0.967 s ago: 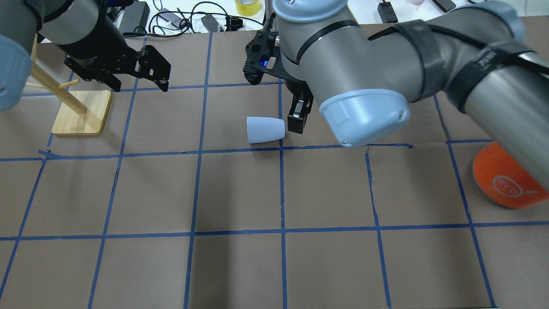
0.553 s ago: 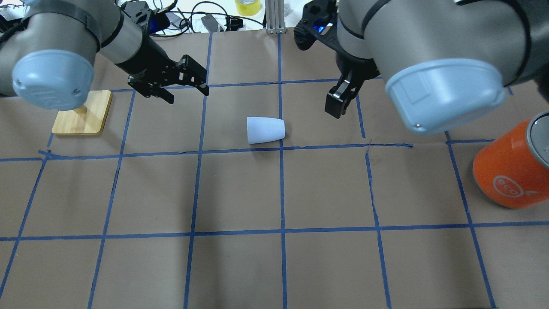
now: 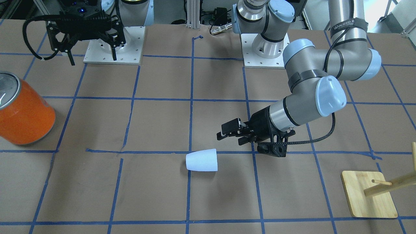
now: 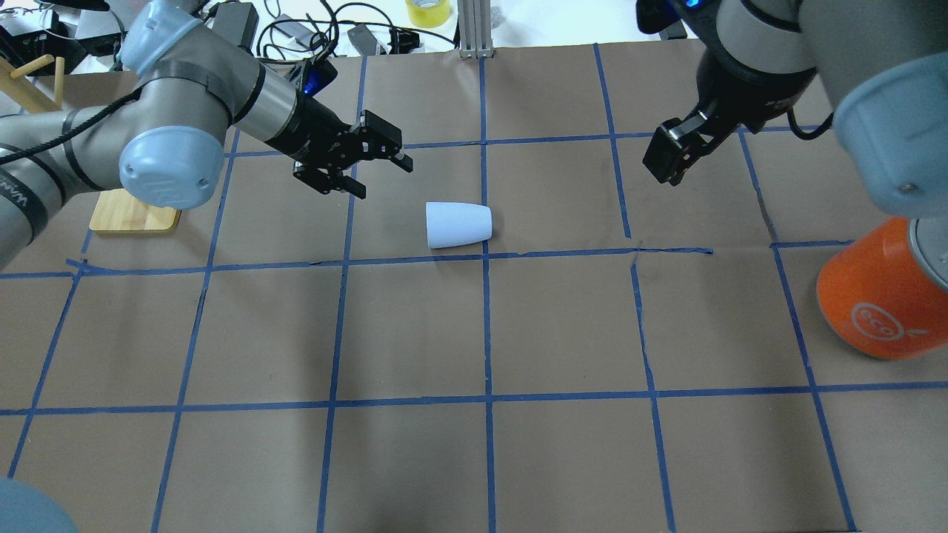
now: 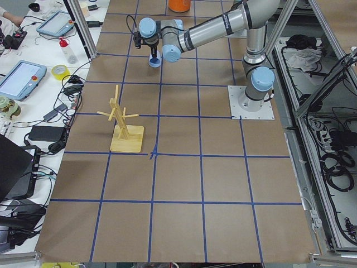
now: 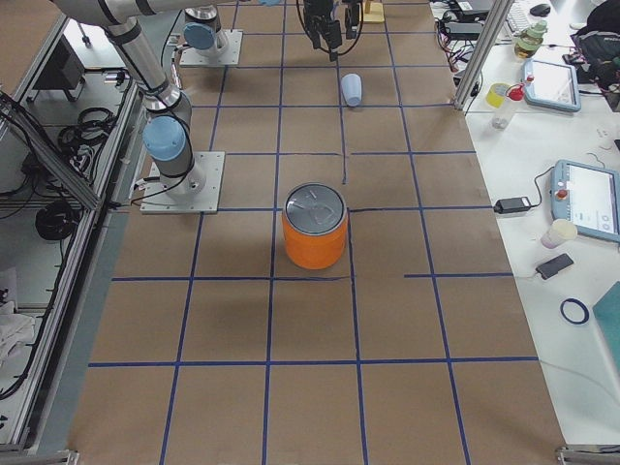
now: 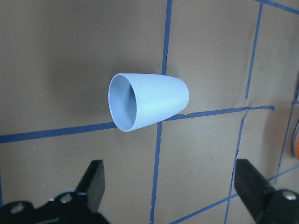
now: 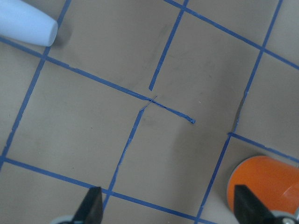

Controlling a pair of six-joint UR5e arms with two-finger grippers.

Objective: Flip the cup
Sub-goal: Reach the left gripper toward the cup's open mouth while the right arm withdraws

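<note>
Orange can [image 4: 866, 311] reads "eco", cup [image 4: 458, 224] lies on its side, left fingers [image 7: 92, 179] and right fingers [image 8: 92, 203] spread wide, empty.

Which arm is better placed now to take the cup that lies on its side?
Left. The left end effector, open, is close to the cup, whose rim faces it in the left wrist view. The right end effector is farther away.

left gripper [image 4: 384, 179]: jaws wide apart, arm stretched forward | right gripper [image 3: 92, 60]: jaws wide apart, pointing down
</note>
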